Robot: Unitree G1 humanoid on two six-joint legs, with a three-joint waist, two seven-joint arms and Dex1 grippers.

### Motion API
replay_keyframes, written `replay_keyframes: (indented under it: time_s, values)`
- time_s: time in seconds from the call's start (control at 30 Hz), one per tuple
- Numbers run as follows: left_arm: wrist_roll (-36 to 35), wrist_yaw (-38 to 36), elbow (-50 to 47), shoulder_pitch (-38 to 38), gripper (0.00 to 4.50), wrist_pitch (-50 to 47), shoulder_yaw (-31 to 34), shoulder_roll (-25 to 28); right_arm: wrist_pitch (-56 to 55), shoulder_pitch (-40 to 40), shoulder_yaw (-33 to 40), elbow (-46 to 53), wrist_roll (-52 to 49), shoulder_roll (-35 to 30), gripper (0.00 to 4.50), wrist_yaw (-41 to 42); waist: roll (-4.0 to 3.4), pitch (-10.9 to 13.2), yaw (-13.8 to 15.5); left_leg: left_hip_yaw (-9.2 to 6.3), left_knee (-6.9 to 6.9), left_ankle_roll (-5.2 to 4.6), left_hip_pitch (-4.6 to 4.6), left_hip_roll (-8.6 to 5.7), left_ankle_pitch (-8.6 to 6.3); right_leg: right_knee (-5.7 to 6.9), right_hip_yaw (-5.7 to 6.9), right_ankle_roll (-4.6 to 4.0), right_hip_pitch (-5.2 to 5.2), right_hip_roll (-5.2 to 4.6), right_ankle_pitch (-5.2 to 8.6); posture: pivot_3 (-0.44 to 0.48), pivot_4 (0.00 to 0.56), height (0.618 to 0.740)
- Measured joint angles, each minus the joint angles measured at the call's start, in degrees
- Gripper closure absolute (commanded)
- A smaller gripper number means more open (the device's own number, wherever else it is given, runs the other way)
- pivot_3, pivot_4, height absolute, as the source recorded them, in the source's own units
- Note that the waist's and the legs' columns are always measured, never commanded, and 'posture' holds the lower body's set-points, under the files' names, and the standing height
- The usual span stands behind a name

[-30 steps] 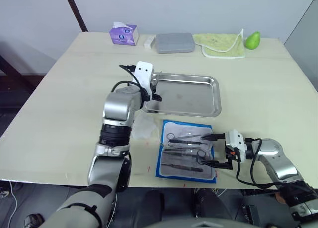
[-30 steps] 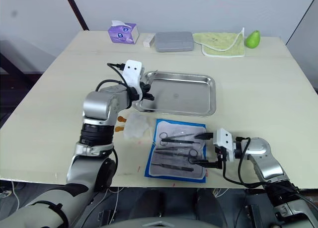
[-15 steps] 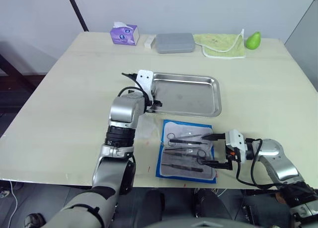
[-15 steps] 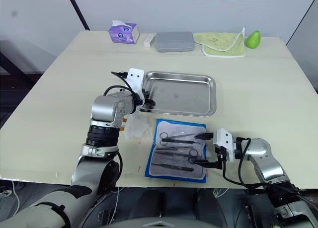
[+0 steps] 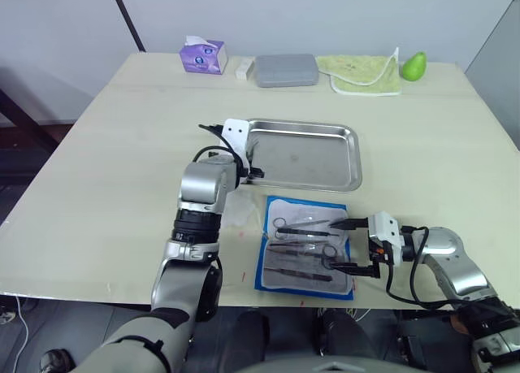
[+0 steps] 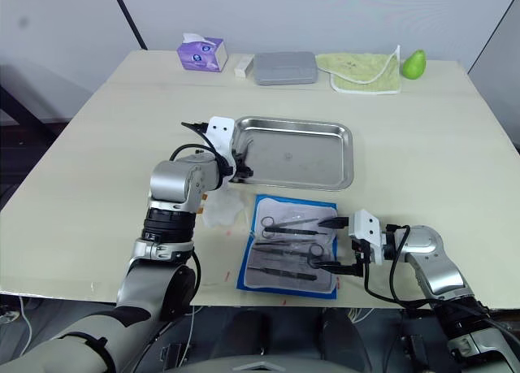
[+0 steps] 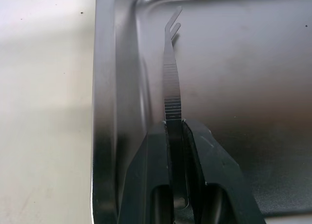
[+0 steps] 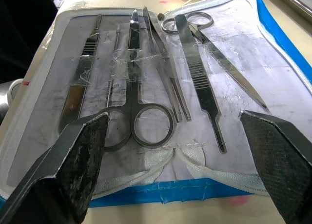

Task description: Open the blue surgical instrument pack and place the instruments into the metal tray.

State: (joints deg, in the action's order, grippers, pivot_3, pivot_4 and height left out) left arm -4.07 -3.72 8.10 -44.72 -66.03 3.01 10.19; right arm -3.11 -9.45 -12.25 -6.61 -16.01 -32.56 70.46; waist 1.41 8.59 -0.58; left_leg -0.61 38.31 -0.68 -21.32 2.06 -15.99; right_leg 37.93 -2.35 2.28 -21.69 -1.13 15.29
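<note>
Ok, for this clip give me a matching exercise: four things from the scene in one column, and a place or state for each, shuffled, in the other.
Things:
1. left gripper
2. right gripper
3. blue surgical instrument pack
4. grey case

Places or states:
A. lying open on the table, tools on its pale lining
B. at the far edge of the table, beside the tissue box
C. shut on tweezers, over the left end of the metal tray
D. open, at the pack's right edge

Pairs: 1-C, 2-D, 3-A, 4-B

left arm bent, left gripper (image 7: pixel 176 136) clamped tight, right gripper (image 5: pixel 342 245) spread wide, forearm low
</note>
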Motion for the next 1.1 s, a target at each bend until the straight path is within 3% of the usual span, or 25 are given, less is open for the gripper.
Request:
replay_keyframes:
  time_s: [0.07, 0.27, 0.43, 0.57, 0.7, 0.8, 0.9, 1.0, 1.1]
  values:
    - [-0.1, 0.0, 0.0, 0.0, 2.47, 0.0, 0.0, -0.1, 0.0, -0.1, 0.0, 0.0, 0.0, 0.0, 0.00, 0.0, 0.00, 0.0, 0.0, 0.00, 0.00, 0.00, 0.00, 0.00, 0.00, 0.00, 0.00, 0.00, 0.00, 0.00, 0.00, 0.000, 0.150, 0.740]
    - [-1.5, -0.4, -1.8, 0.1, 2.47, -0.6, 0.9, -0.7, 0.0, -0.3, -0.1, -0.1, 0.0, 0.0, 0.00, 0.0, 0.00, 0.0, -0.1, 0.00, 0.00, 0.01, 0.00, 0.02, 0.00, 0.00, 0.00, 0.00, 0.00, 0.00, 0.00, 0.000, 0.150, 0.740]
    - [-4.9, -4.6, -8.8, 1.3, 2.47, -1.9, 1.3, 0.3, 0.0, -0.5, -0.2, -0.2, 0.0, 0.1, 0.00, 0.0, -0.01, 0.0, -0.1, 0.01, -0.01, 0.06, 0.00, 0.03, 0.01, 0.00, -0.01, 0.00, 0.00, 0.00, 0.00, 0.000, 0.150, 0.740]
    - [-12.5, -17.4, -19.2, 7.6, 2.47, 0.7, -0.2, 7.5, -0.1, -0.7, -0.1, -0.4, -0.1, 0.3, 0.00, 0.2, -0.14, 0.1, -0.3, 0.02, -0.07, 0.45, 0.02, 0.09, 0.17, -0.01, -0.05, -0.01, -0.02, 0.00, 0.00, 0.000, 0.150, 0.740]
    - [-23.2, -34.2, -24.5, 13.5, 2.47, 7.5, 2.8, 14.2, -0.1, -0.9, 0.2, -0.8, -0.1, 0.3, 0.00, 0.4, -0.14, 0.1, -0.1, -0.01, -0.08, 0.36, 0.04, 0.08, 0.11, -0.01, 0.02, -0.02, 0.01, -0.10, 0.01, 0.000, 0.150, 0.740]
    - [-25.2, -40.7, -24.8, 16.8, 2.47, 13.0, 4.0, 19.0, -0.4, -0.9, 0.3, -1.2, -0.5, 1.0, 0.00, 0.5, -0.16, 0.1, -0.2, 0.03, -0.11, 0.29, 0.07, 0.07, 0.07, -0.01, -0.01, -0.03, 0.00, -0.08, 0.02, 0.000, 0.150, 0.740]
    - [-25.5, -46.5, -24.3, 21.3, 2.47, 22.3, 5.3, 19.5, -1.7, -0.3, 1.1, -2.6, -1.2, 2.3, 0.00, 0.5, -0.09, 0.1, -0.1, 0.04, -0.13, 0.28, 0.07, 0.09, 0.07, -0.04, -0.01, -0.04, 0.01, -0.08, 0.02, 0.000, 0.150, 0.740]
    - [-27.8, -50.1, -24.0, 22.2, 2.47, 24.1, 5.5, 20.8, -3.0, -0.2, 1.5, -3.7, -1.3, 3.3, 0.00, 0.5, -0.01, 0.1, -0.1, 0.04, -0.12, 0.26, 0.09, 0.09, 0.06, -0.04, -0.01, -0.04, 0.02, -0.07, 0.02, 0.000, 0.150, 0.740]
    - [-30.6, -58.3, -22.0, 25.0, 2.47, 27.7, 6.1, 25.0, -5.2, -0.5, 1.4, -5.3, -1.3, 4.6, 0.00, 0.5, 0.03, 0.0, -0.6, 0.17, -0.16, 0.25, 0.19, 0.10, 0.05, -0.04, -0.13, -0.09, 0.01, 0.10, 0.05, 0.000, 0.150, 0.740]
